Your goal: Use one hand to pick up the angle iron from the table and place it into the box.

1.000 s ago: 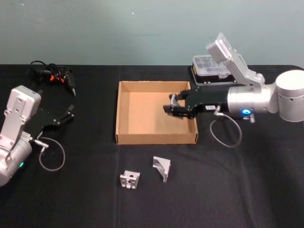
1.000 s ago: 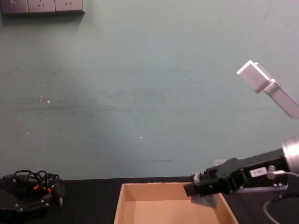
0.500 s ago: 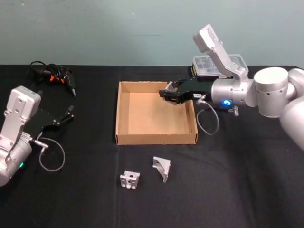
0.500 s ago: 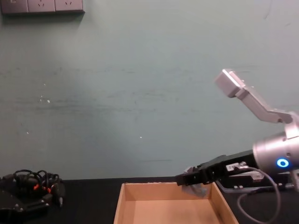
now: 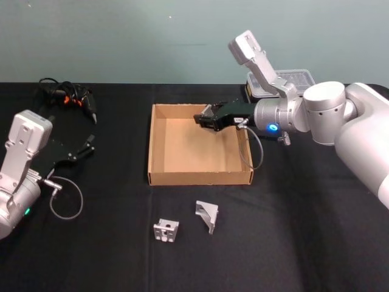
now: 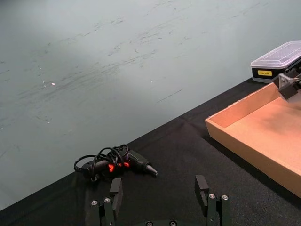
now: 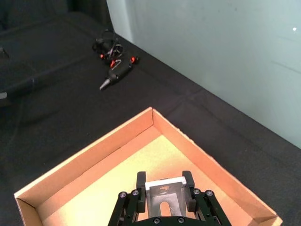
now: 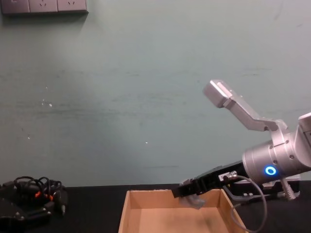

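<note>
Moved: right hand [image 5: 203, 120] has swung left, over the box [image 5: 157, 146] at its far side.
Grip: clamped on angle iron [image 7: 163, 197], partly hidden in its hold.
Left hand [image 6: 159, 190]: parked, jaws apart.

A plain tan cardboard box [image 5: 159, 143] stands out against the flat black tabletop [image 5: 304, 231] and the pale teal wall [image 5: 152, 36]. The black right gripper [image 5: 202, 119] carries a silver-grey metal angle iron [image 7: 164, 197], and a blue ring [image 5: 270, 128] glows on the silver arm [image 5: 325, 112].
</note>
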You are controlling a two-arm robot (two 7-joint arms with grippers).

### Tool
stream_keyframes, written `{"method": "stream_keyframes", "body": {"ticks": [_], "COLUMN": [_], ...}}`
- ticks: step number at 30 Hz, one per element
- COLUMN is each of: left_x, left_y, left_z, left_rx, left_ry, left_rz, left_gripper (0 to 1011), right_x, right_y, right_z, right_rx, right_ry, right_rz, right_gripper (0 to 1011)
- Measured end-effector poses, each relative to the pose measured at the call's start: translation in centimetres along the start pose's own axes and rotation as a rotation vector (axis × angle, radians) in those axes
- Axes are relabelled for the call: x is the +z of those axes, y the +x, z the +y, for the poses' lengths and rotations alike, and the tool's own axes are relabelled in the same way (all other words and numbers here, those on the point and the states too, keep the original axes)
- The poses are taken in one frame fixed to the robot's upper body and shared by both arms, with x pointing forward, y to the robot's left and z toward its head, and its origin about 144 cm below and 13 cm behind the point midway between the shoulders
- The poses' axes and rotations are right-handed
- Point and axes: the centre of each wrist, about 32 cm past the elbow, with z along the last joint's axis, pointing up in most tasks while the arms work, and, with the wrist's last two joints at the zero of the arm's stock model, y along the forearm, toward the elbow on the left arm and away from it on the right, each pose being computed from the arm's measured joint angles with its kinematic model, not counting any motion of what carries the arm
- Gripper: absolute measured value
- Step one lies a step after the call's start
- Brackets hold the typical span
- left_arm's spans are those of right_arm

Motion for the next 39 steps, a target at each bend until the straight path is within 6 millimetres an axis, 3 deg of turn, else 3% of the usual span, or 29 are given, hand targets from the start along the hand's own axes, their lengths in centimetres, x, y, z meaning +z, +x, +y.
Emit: {"method": "stream_keyframes", "body": {"ticks": [10, 23, 32, 39], "left_x": [0.0, 0.0, 0.0, 0.0], "left_y": [0.0, 0.0, 0.0, 0.0], "left_z": [0.0, 0.0, 0.0, 0.0], "left_rx": [0.000, 0.000, 0.000, 0.000], "left_ry": [0.000, 0.000, 0.000, 0.000], "left_rz": [0.000, 0.000, 0.000, 0.000], "left_gripper": [1011, 1011, 1011, 1012], "right_x": [-0.2, -0.2, -0.2, -0.2], "right_y": [-0.3, -0.3, -0.3, -0.3], "right_z": [1.3, 1.2, 1.2, 1.2], "right_rx": [0.003, -0.001, 0.001, 0.001], "right_ry": [-0.087, -0.088, -0.084, -0.083], "right_rz": [-0.005, -0.011, -0.009, -0.008], "right_gripper": [456, 491, 813, 978]}}
